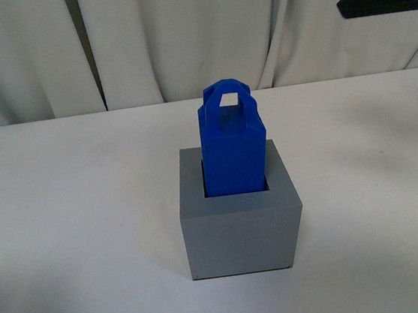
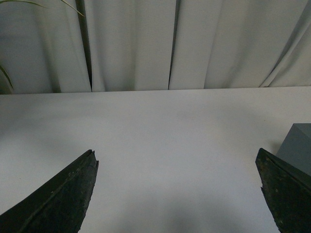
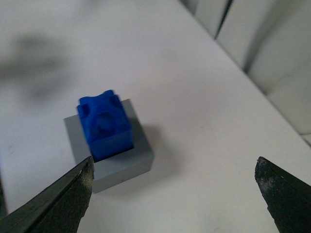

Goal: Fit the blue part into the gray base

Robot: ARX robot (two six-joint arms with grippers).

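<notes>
The blue part point(image 1: 232, 142) stands in the gray base point(image 1: 244, 232); my left gripper point(image 2: 176, 154) and right gripper point(image 3: 173, 167) both gape empty, so I'd retreat straight up from the base.

White matte table point(image 1: 60, 241) across the lower frame; pale pleated curtain point(image 1: 180, 31) hanging behind it across the upper third.

Blocked mid-table only by matte gray plastic cube base point(image 1: 244, 232), bright blue plastic block point(image 1: 232, 150) upright in its recess, loop handle point(image 1: 225, 87) topmost. Open over white tabletop point(image 1: 65, 218) on all sides; closed behind by pale pleated curtain point(image 1: 180, 31), seemingly well back.
</notes>
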